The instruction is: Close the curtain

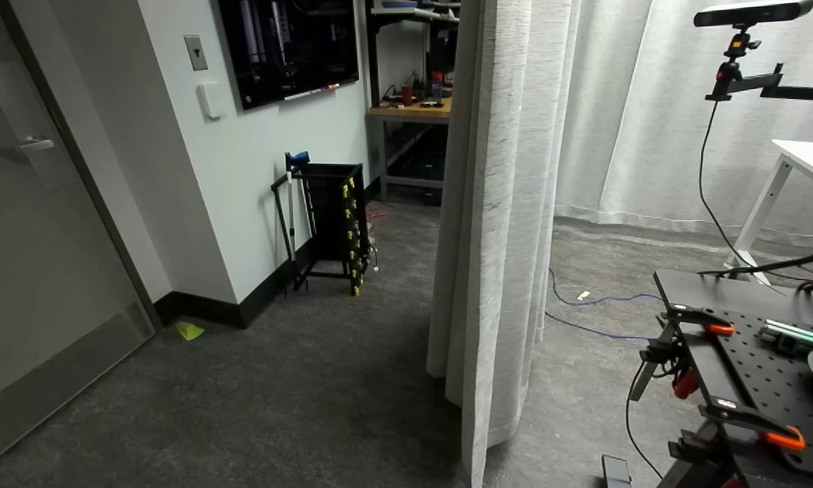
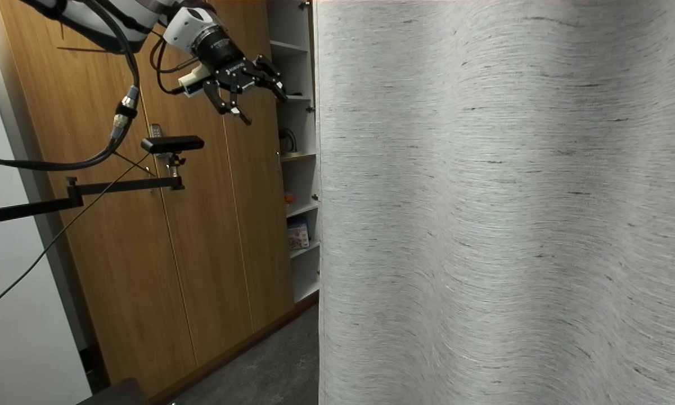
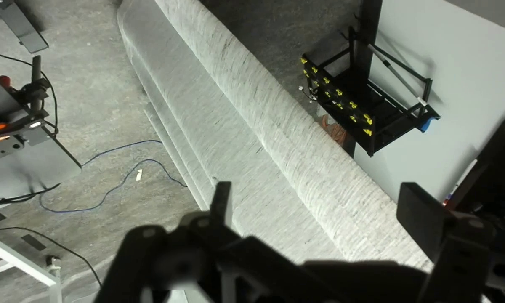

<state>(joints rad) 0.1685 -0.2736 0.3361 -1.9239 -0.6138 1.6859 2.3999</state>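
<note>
Curtain [image 1: 508, 224] hanging in long grey-white folds, seen between the wide-spread fingers [image 3: 223, 202] of my claw [image 2: 267, 111].
I cannot tell whether the cloth touches my jaws. In an exterior view the curtain drops nearly to the floor [image 1: 311, 379], between a black rack [image 1: 332, 224] beside the wall [image 1: 244, 163] and a dark worktop [image 1: 738, 293]. Two orange-handled clamps [image 1: 698, 316] sit along the worktop's edge facing the curtain, one near its far corner. A blue cable [image 1: 603, 334] lies on the floor between worktop and curtain.
</note>
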